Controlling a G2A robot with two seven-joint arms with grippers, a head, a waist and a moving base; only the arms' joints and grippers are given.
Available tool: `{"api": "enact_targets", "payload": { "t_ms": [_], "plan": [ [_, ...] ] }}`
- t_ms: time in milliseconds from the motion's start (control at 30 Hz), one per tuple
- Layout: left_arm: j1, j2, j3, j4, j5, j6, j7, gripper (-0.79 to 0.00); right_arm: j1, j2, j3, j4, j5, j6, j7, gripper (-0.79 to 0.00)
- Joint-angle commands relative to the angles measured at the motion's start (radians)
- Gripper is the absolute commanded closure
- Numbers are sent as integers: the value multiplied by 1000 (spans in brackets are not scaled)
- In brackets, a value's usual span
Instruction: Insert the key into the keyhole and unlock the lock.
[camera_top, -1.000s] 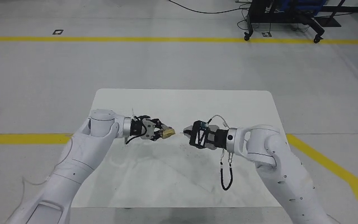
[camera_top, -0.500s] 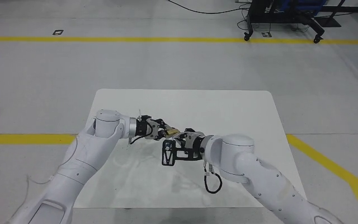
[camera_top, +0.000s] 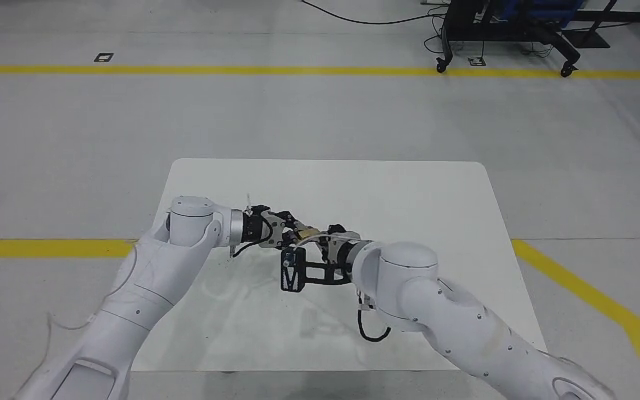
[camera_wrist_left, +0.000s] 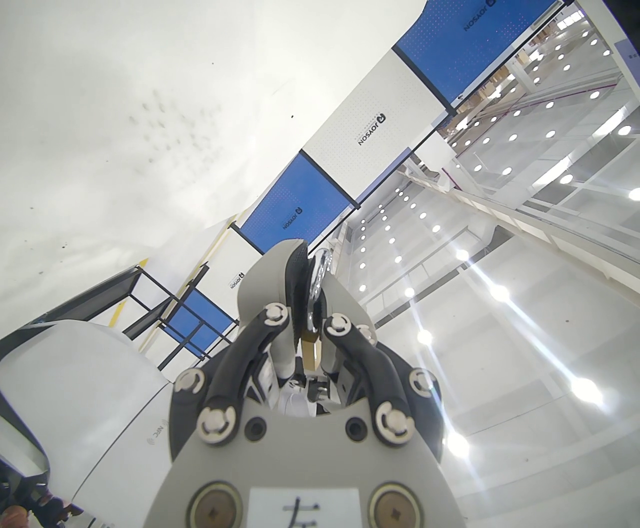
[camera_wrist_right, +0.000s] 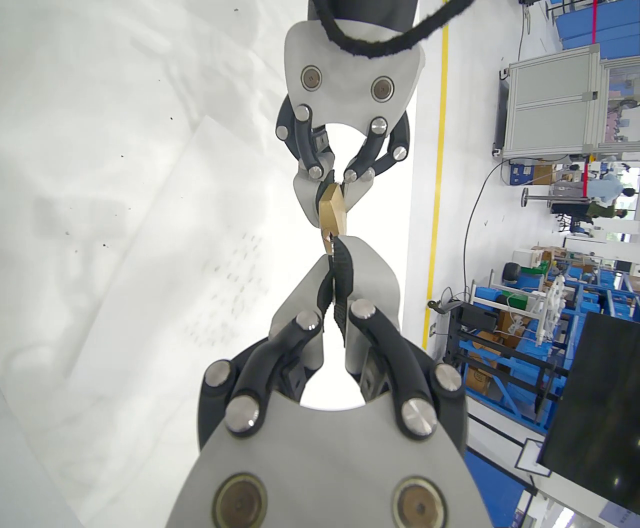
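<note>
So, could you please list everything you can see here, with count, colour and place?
lock: one, brass, held above the table
key: one, silver, tip at the lock's end
table: one, white, under both arms
floor lines: two, yellow, beyond and beside the table
cart: one, black, on the far floor
cable: one, black, on the floor by the cart
left hand: one, grey and black, shut on the lock
right hand: one, grey and black, shut on the key
</note>
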Motion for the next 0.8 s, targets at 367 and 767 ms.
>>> {"api": "enact_targets", "payload": {
  "t_ms": [367,767],
  "plan": [
    [-4,0,4,3,-1,-2,-10,0,25,-15,-34,21,-17,7,30,0],
    [-5,1,7,5,-3,1,-22,0,38,-29,-79,32,-78,29,57,0]
  ]
}}
